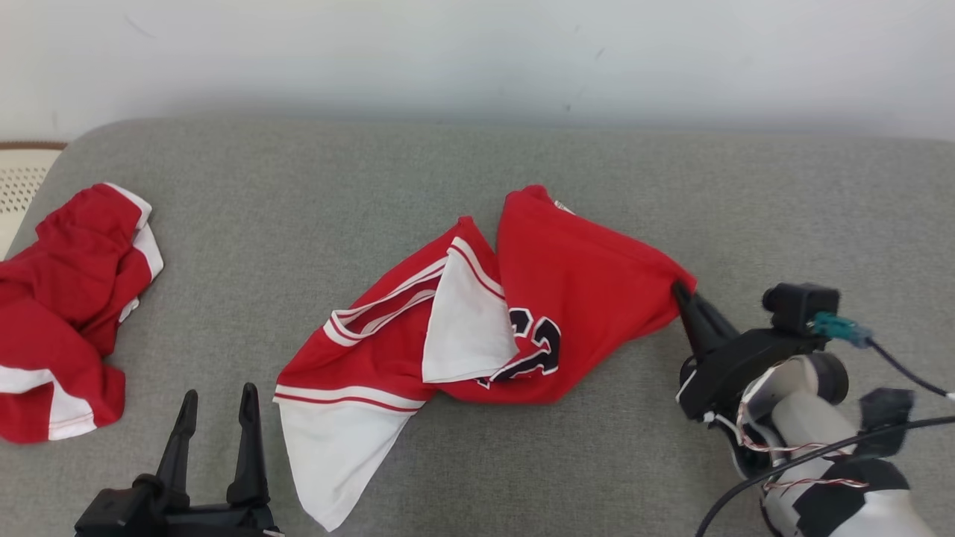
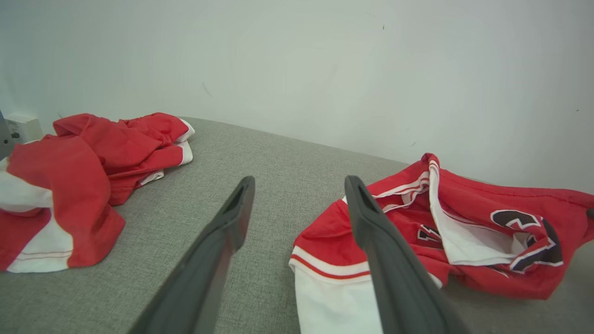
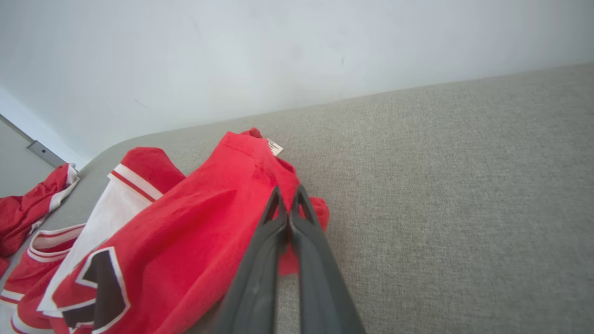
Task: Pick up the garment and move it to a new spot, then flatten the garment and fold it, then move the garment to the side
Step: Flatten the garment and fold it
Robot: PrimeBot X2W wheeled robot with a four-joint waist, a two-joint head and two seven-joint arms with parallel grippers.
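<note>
The garment (image 1: 582, 298), a red jersey with black white-edged numerals and white panels, lies crumpled in the middle of the grey cushion (image 1: 298, 194). My right gripper (image 1: 680, 289) is shut on the garment's right edge, pinching a red fold between its fingers (image 3: 278, 222). In the right wrist view the garment (image 3: 199, 222) spreads to the left of the gripper (image 3: 288, 202), its small white label at the far end. My left gripper (image 1: 218, 395) stands open at the lower left, apart from the garment. In the left wrist view the left gripper (image 2: 297, 185) holds nothing, and the garment (image 2: 464, 232) lies to its right.
A smaller red garment with white panels (image 1: 67, 298) lies bunched at the cushion's left end, also in the left wrist view (image 2: 83, 176). A pale wall (image 1: 477, 52) runs behind the cushion. Bare grey cushion stretches to the right of my right gripper and between the two garments.
</note>
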